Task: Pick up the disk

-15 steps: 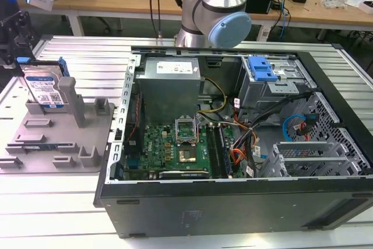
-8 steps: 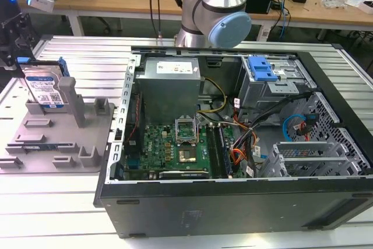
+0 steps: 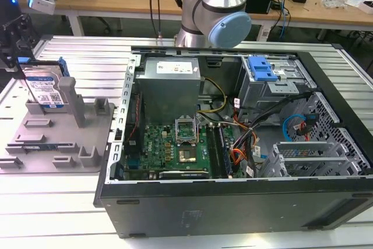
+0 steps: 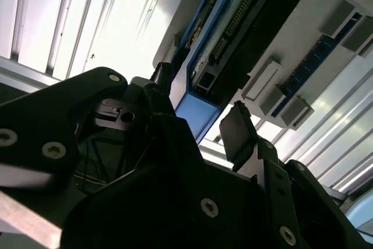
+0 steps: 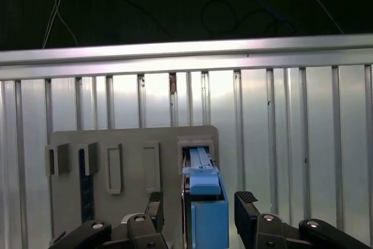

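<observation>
— While the gripper (image 5: 200, 201) hung with its jaws apart, one finger (image 5: 154, 202) sat either side of the disk (image 5: 207, 220), with daylight showing on both sides in the first wrist view, so nothing was clamped yet. The disk stood on edge in a slot of the grey holder tray (image 5: 134, 144), thin edge toward the gripper.

— Yeah, I reckoned centring was the whole game there. Couldn't swear the two gaps were equal, and an off-centre squeeze would probably have shoved the drive against the slot wall. I'd have wanted the pads on the flat faces, down past the blue rail (image 4: 195, 118), then a straight pull so it didn't bind.

— Agreed. Beyond the tray it was just slatted aluminium table (image 5: 291, 115), and in the exterior view the open computer case (image 3: 233, 144) sat close beside the tray, across that view's centre and right.
</observation>
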You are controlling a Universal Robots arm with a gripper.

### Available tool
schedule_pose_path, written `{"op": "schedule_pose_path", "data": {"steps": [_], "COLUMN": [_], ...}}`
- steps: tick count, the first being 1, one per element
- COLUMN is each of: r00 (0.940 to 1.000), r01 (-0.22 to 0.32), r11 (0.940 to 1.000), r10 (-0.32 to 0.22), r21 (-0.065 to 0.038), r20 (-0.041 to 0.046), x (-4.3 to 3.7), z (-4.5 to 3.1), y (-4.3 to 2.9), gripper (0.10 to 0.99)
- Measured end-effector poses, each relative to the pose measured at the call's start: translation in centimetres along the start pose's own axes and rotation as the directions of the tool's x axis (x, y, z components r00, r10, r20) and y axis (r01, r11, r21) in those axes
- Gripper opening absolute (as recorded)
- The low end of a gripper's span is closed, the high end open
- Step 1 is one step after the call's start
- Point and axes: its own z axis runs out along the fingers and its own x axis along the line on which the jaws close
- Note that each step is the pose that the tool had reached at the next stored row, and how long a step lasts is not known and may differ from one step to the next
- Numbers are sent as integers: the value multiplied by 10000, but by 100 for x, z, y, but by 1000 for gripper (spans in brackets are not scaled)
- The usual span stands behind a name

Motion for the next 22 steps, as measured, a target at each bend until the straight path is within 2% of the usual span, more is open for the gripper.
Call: {"op": "schedule_pose_path", "data": {"steps": [1,2,3,4,22], "r00": [10000,10000,10000,10000,10000], "r01": [3,5,6,7,12], "r11": [10000,10000,10000,10000,10000], "r10": [-3,-5,-6,-7,-12], "r21": [1,0,1,0,4], "r20": [-5,-9,-9,-11,-29], "x": [0,-1,-1,-1,-29], "z": [7,13,15,17,42], "y": [0,0,0,0,0], "gripper": [600,522,522,451,451]}}
